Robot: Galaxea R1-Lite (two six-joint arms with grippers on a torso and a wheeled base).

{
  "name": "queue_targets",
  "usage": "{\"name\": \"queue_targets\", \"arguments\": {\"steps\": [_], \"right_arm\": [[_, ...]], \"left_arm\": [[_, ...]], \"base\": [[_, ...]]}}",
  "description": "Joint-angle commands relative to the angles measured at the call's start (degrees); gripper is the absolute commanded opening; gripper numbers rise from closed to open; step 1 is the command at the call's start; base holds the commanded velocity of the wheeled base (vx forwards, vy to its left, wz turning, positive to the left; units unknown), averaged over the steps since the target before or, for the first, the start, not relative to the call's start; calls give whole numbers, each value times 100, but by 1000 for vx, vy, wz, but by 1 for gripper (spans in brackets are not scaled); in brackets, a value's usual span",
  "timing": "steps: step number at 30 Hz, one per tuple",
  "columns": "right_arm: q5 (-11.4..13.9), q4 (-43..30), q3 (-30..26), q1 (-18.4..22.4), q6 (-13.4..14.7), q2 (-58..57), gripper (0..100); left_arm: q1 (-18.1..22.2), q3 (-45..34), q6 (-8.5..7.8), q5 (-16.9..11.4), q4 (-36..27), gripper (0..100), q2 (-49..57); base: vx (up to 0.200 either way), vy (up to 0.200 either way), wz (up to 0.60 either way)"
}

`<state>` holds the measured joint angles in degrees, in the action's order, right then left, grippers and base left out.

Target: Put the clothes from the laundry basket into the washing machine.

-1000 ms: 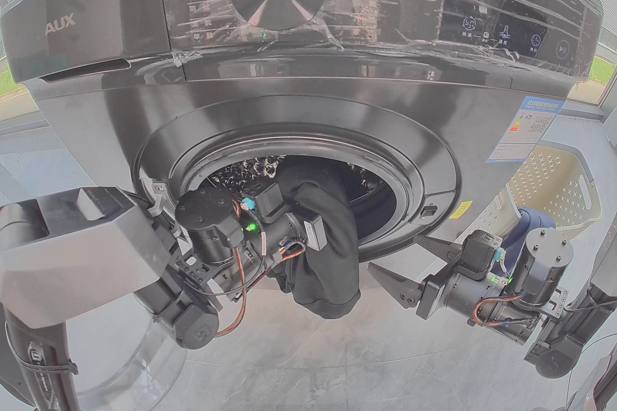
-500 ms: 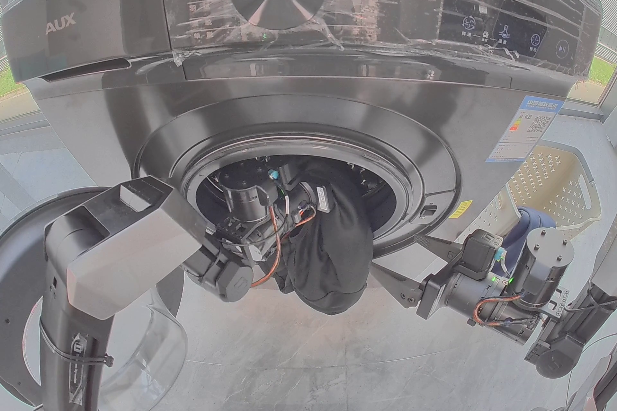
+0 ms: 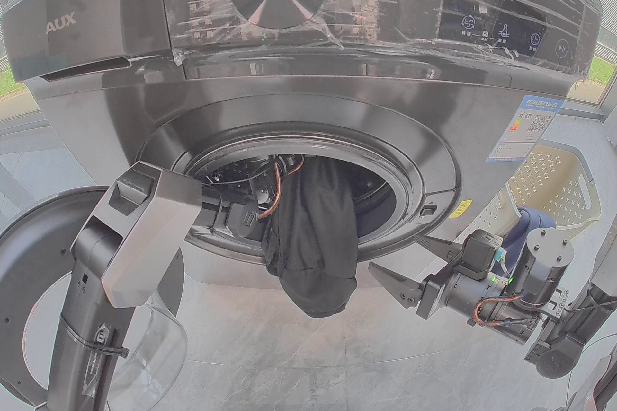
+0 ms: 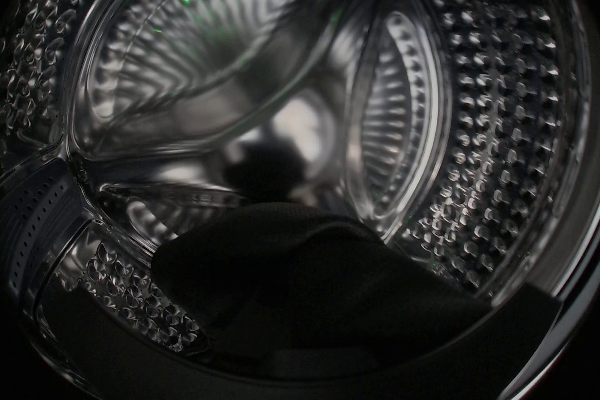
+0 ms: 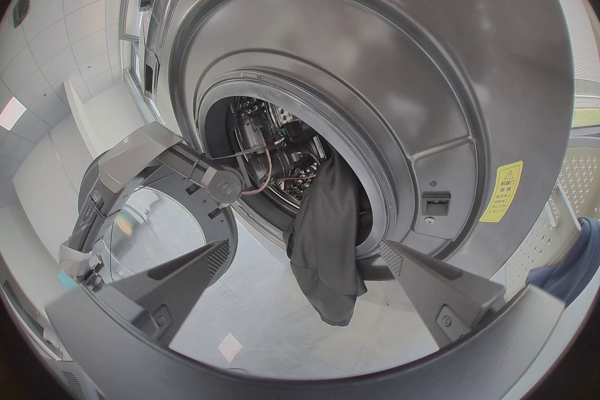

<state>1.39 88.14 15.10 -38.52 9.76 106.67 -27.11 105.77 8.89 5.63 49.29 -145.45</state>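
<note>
Logo lettering (image 3: pixel 60 22) on washing machine (image 3: pixel 308 104) top panel, blue-edged label (image 3: pixel 525 128) on its front, yellow warning sticker (image 3: pixel 461 209), small print unreadable

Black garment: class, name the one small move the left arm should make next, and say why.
Probably push the left arm deeper into the drum. Most of the black garment hangs outside, draped over the door opening's lower rim, so reaching deeper would likely drag its tail inside.

Head camera overlooks the washing machine (image 3: pixel 308 104); left wrist sits inside the drum (image 4: pixel 487 107); right wrist shares that front, nearer.
</note>
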Motion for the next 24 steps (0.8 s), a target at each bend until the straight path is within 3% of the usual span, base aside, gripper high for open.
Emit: {"name": "queue_targets", "arguments": {"steps": [1, 3, 4, 9, 16, 20, 24], "right_arm": [[2, 2, 1, 11, -1, 12, 100], [2, 10, 1, 11, -10, 3, 100], [2, 2, 1, 11, -1, 3, 100], [10, 10, 1, 11, -1, 3, 100], [10, 10, 1, 3, -1, -6, 100], [10, 10, 1, -6, -10, -6, 100], [10, 2, 1, -6, -10, -14, 100]], "left_arm": [[110, 814, 201, 210, -420, 0, -493], [83, 788, 210, 210, -411, 0, -502], [83, 788, 210, 210, -411, 100, -502], [-5, 533, 359, 351, -481, 100, -379], [-277, -610, 377, 421, -780, 100, 271], [-479, -1506, 359, 316, -1308, 100, 746], [-593, -2095, 298, 149, -1395, 100, 851]], "base": [[0, 0, 0], [0, 0, 0], [0, 0, 0], [0, 0, 0], [0, 0, 0], [0, 0, 0], [0, 0, 0]]}}
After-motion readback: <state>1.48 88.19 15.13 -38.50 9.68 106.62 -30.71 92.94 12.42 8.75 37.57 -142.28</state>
